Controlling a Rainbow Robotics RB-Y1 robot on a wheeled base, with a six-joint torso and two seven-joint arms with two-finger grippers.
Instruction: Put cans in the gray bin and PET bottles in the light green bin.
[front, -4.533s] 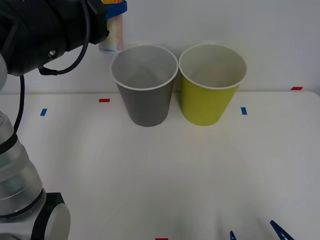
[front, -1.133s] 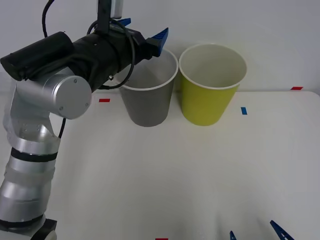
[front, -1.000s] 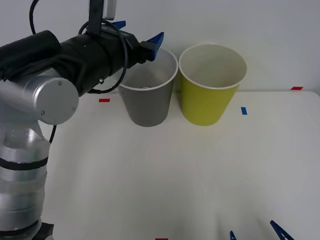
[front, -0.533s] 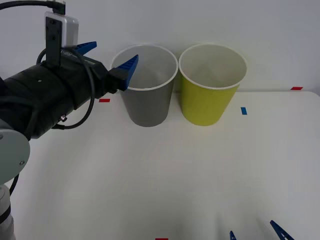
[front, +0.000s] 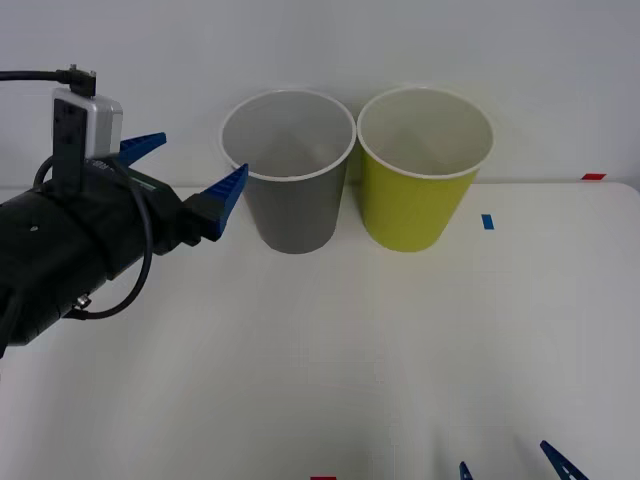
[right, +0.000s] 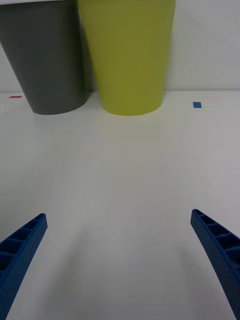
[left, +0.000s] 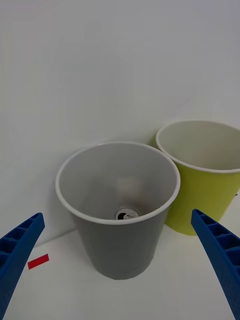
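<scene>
The gray bin (front: 290, 180) and the light green bin (front: 420, 180) stand side by side at the back of the white table. In the left wrist view the silver top of a can (left: 126, 214) lies at the bottom of the gray bin (left: 120, 235), beside the light green bin (left: 200, 180). My left gripper (front: 185, 175) hangs open and empty to the left of the gray bin, a little nearer than it. My right gripper (front: 515, 462) stands open low at the table's front right, facing both bins (right: 50, 60) (right: 131, 55). No PET bottles are in view.
Small red and blue tape marks (front: 487, 221) dot the table top. A white wall rises right behind the bins. Open table lies between the bins and the front edge.
My left arm held the can beside the gray bin, then stood open over its rim with the can down inside. It has since drawn back left and down, empty. The right arm is still.
</scene>
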